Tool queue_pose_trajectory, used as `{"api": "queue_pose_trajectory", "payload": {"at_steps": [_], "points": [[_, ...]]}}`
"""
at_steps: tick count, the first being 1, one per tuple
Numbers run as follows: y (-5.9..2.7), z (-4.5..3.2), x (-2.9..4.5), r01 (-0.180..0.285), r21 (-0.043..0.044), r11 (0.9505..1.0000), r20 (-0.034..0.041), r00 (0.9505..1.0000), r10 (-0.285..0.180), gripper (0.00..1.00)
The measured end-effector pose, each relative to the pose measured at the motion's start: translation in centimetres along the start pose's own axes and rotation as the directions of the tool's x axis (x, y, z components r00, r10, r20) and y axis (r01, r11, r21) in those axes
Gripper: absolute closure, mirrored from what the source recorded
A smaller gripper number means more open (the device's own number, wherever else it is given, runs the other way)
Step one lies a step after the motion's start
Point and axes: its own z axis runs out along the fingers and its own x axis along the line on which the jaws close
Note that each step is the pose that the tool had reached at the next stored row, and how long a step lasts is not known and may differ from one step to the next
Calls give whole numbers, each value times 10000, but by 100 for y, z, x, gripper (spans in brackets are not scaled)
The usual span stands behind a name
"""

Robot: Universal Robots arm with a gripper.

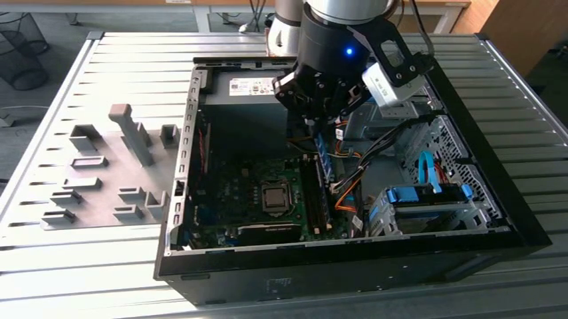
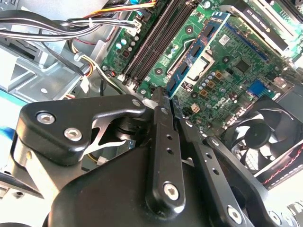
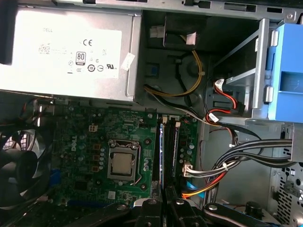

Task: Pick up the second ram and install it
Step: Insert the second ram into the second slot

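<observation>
My gripper (image 1: 322,129) hangs inside the open computer case (image 1: 213,266), shut on the second ram (image 1: 326,158). The ram is a thin stick sticking out below the fingers, a short way above the motherboard's memory slots (image 1: 312,199). In the second wrist view the ram (image 2: 196,52) runs away from the closed fingertips (image 2: 161,101), green and blue with small black chips, beside the long black slots (image 2: 154,45). In the first wrist view the gripper (image 3: 166,201) sits just off the end of the slots (image 3: 169,151).
A grey holder tray (image 1: 98,179) with plastic blocks lies at the exterior view's left on the slatted table. Inside the case are the power supply (image 3: 66,52), the processor (image 3: 122,163), a fan (image 2: 265,137), loose cables (image 3: 246,156) and a blue drive cage (image 1: 426,196) close to the slots.
</observation>
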Motion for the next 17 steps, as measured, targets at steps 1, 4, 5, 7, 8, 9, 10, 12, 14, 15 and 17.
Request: {"api": "queue_pose_trajectory", "payload": {"at_steps": [1,4,5,7,8,9,10,12,14,15,17], "points": [[0,2,0,0,0,10000,0,10000,0,86],[0,10,0,0,-1,10000,0,10000,0,86],[0,12,0,0,0,10000,0,10000,0,86],[0,17,0,0,0,10000,0,10000,0,86],[0,20,0,0,-1,10000,0,10000,0,86],[0,22,0,0,-1,10000,0,10000,0,86],[0,25,0,0,-1,10000,0,10000,0,86],[0,41,0,0,-2,10000,1,10000,0,86],[0,57,-1,0,-1,10000,0,10000,0,86],[0,67,-1,0,-1,10000,-1,10000,0,86],[1,83,0,-1,-2,10000,-8,10000,1,86]]}}
